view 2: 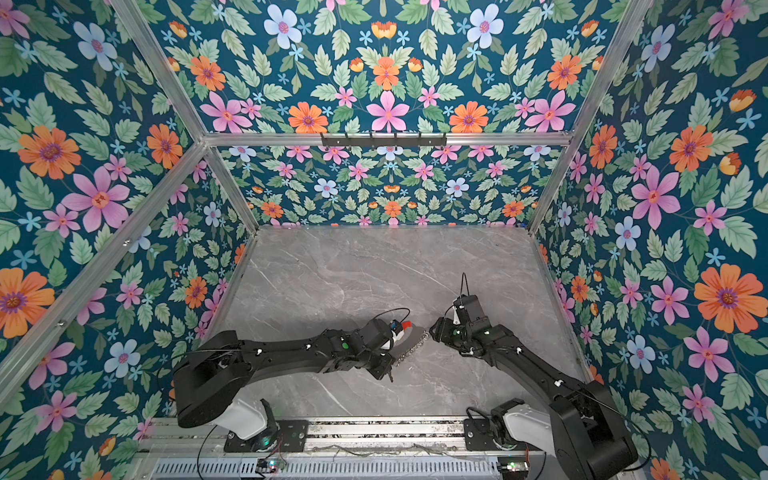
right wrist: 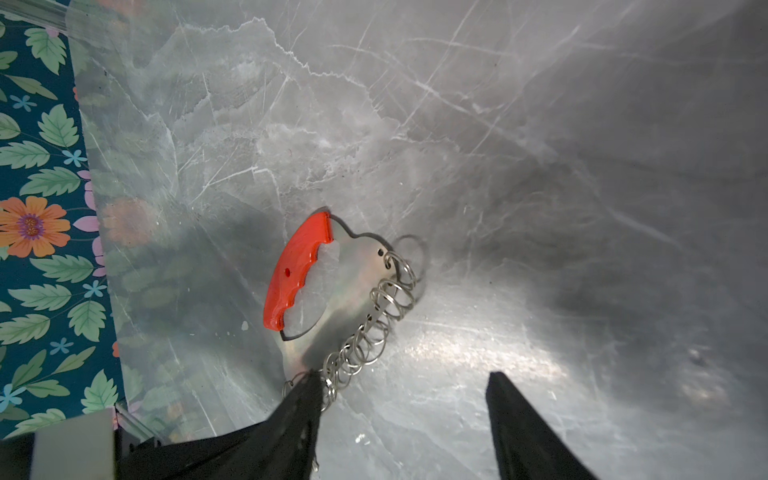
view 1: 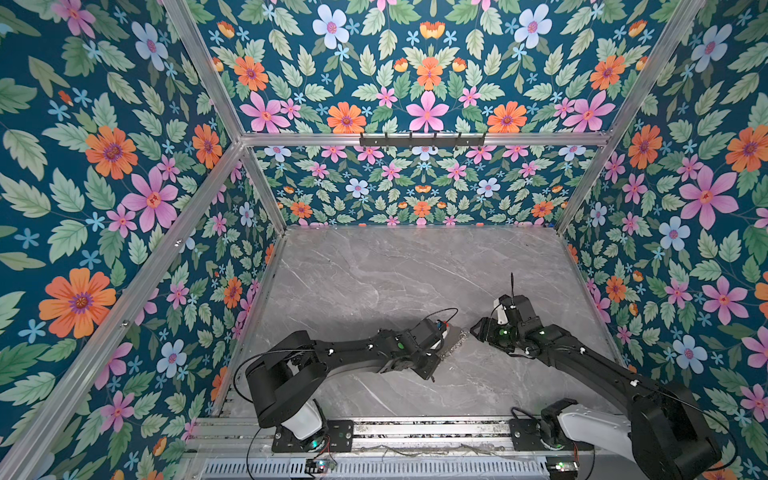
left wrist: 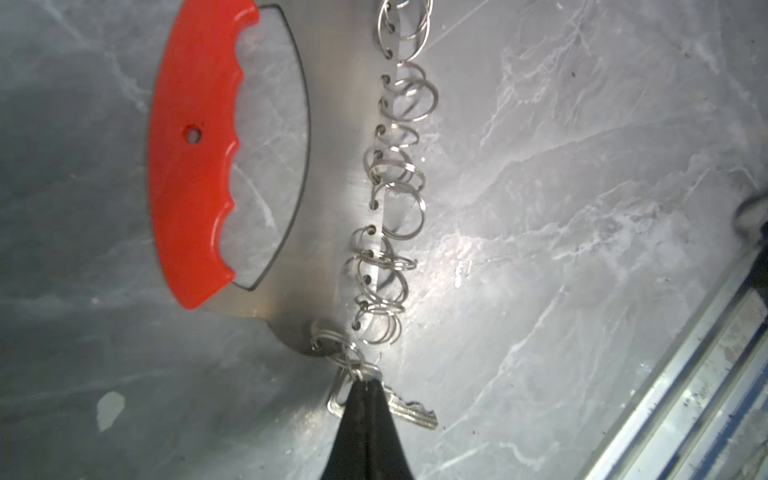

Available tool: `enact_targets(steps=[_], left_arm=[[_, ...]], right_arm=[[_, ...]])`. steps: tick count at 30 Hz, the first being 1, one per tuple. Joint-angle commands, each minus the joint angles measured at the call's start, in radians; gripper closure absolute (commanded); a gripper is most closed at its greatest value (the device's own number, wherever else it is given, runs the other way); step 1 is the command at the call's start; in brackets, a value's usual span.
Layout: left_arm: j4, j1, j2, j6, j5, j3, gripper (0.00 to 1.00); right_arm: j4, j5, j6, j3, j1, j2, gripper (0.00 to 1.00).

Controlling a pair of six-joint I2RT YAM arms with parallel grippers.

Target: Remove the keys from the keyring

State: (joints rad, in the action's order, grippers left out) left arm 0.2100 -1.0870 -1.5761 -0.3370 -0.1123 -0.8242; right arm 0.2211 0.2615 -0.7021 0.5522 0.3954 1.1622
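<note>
Two arms meet over the keyring point(left wrist: 332, 166), which lies flat on the grey counter point(view 1: 374, 270), in its near half and midway left to right. Left fingers point(left wrist: 353, 440) are pressed together, pinching the keys point(left wrist: 415, 411) at the plate's near end, where they hang from a loop. Right fingers point(right wrist: 528, 436) stand spread just right of the loop fringe, holding nothing.

The keyring point(left wrist: 332, 187) lies flat on the table point(view 1: 395, 270), toward the table's front edge and between the two arms. The keys point(left wrist: 411, 409) lie on the table at the keyring's end nearest the arm bases, with the left gripper point(left wrist: 365, 388) on them. The right gripper point(right wrist: 401, 374) is just to the keyring's right, beside its row of loops point(left wrist: 399, 195).
</note>
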Motion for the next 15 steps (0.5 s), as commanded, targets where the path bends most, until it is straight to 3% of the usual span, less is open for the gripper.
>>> enact_targets(steps=[1, 6, 7, 10, 15], left_arm=[[-0.008, 0.0, 0.018, -0.035, 0.019, -0.001, 1.0], [0.0, -0.001, 0.049, -0.066, 0.018, -0.019, 0.97], [0.011, 0.0, 0.052, -0.062, 0.03, -0.022, 0.81], [0.065, 0.007, 0.031, -0.034, 0.055, -0.057, 0.59], [0.249, 0.016, -0.076, -0.083, 0.065, -0.222, 0.49]], right_arm=[[-0.003, 0.031, 0.015, 0.014, 0.0, 0.006, 0.36], [0.001, 0.104, 0.017, 0.032, 0.001, 0.03, 0.37], [0.005, 0.113, 0.022, 0.035, 0.0, 0.032, 0.38], [0.032, 0.111, 0.028, 0.037, 0.0, 0.037, 0.39], [0.088, 0.076, 0.014, 0.042, 0.015, 0.038, 0.4]])
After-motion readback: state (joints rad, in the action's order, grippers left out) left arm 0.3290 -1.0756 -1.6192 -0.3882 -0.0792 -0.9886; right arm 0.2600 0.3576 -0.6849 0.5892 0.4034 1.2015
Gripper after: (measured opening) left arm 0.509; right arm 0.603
